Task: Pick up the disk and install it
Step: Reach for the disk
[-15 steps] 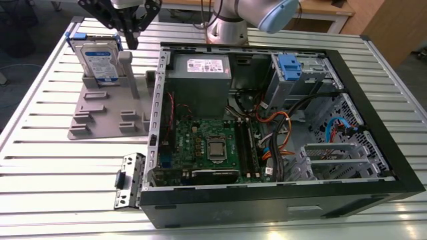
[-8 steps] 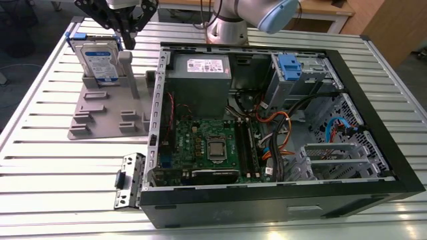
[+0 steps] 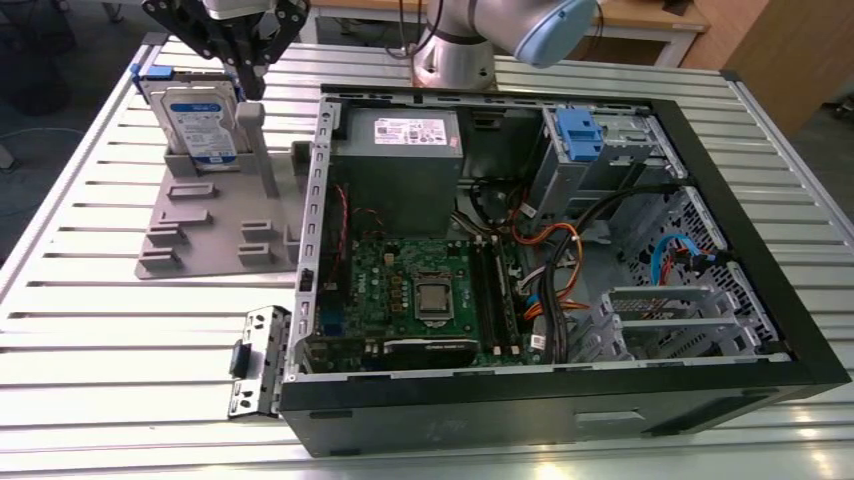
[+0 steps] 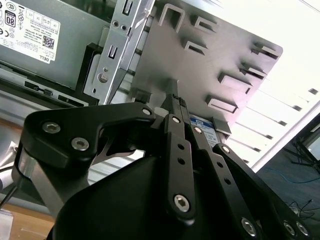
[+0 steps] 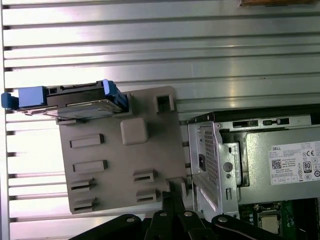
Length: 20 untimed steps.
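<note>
Tool [image 3: 250, 85] hangs clenched on nothing, just above the disk. Nearest, an open computer case [image 3: 534, 405] lies on the slatted bench [image 3: 107, 350]. Farther back, at the exterior view's left, a grey holder [image 3: 214, 235] carries the disk [image 3: 200, 120] upright.

Metal and plastic, mostly matt

My gripper [image 4: 176, 104] is matt black links set with shiny steel screws. The disk [image 3: 198, 120] has a bare silvery metal body, a paper label and a smooth blue plastic frame. Its stand [image 3: 214, 235] is matt grey plastic. The table [image 3: 120, 330] is ribbed, brushed aluminium that catches glare.
</note>
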### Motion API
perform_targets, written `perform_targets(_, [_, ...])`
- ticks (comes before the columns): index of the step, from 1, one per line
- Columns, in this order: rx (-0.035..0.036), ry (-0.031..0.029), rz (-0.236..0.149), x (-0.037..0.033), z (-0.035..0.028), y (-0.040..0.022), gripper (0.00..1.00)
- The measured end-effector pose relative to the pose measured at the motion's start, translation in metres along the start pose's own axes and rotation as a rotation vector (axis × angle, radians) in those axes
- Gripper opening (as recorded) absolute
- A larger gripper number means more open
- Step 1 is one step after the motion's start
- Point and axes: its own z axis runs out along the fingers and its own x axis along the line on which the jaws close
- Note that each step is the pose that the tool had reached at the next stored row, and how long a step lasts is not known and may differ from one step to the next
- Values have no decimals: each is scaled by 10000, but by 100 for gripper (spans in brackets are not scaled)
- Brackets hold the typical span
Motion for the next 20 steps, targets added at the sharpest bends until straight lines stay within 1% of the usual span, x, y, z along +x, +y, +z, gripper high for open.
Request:
perform_targets(10, [0, 0, 0, 74, 15, 9, 10])
perform_targets(20, [0, 1, -1, 170, 32, 36, 10])
